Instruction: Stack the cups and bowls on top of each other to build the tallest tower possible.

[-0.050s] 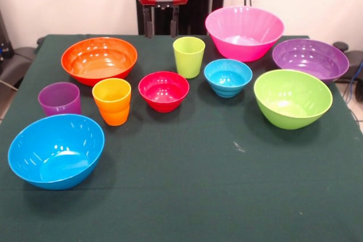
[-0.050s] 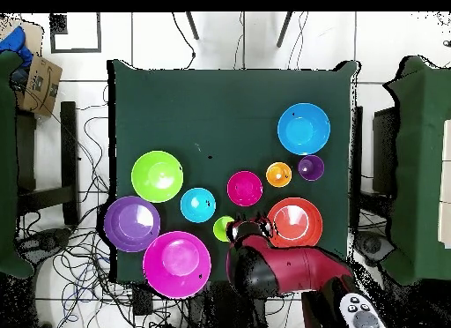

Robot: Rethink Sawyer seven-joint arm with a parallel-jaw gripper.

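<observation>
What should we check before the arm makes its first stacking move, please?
1. Nothing stacked yet: ok; all ten pieces stand apart on the table.
2. Pieces upright, mouths up: ok; the blue bowl and green bowl sit flat.
3. Wide base ready: ok; the pink bowl sits upright and unobstructed at the far side.
4. Gripper clear of objects: ok; it hangs at the far edge, holding nothing.
5. Gripper open or shut: open.
6. Small red bowl reachable: ok by the look of it; gaps all round.
</observation>
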